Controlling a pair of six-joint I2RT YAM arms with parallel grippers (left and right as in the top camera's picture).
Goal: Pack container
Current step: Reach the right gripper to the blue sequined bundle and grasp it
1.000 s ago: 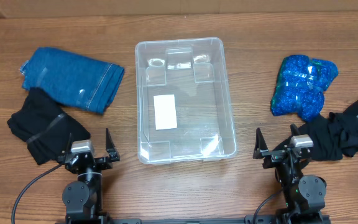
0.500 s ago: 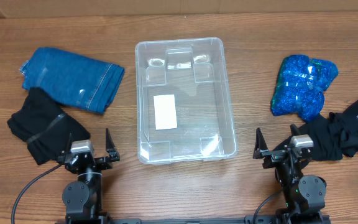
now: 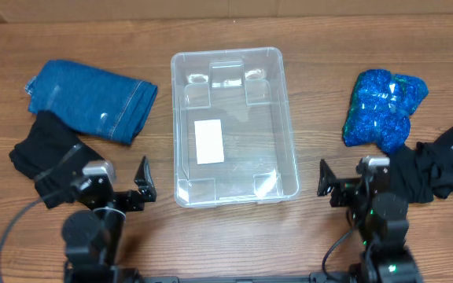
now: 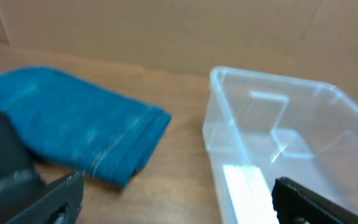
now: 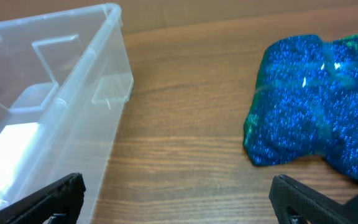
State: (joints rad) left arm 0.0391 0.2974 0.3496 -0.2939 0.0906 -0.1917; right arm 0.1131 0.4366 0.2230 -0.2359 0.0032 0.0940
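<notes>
Clear plastic container [image 3: 250,134] sat centred on the table [image 3: 211,236], white label [image 3: 208,141] inside, left gripper [image 3: 110,189] and right gripper [image 3: 359,187] both spread apart near its front corners, folded denim [image 3: 93,98] and black cloth [image 3: 49,161] left, sparkly blue bundle [image 3: 384,106] right.

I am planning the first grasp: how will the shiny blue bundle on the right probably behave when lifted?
The shiny blue bundle looks crumpled and puffy, so it would likely sag and deform rather than stay stiff. Its glossy highlights suggest a slick surface that may slip.
</notes>
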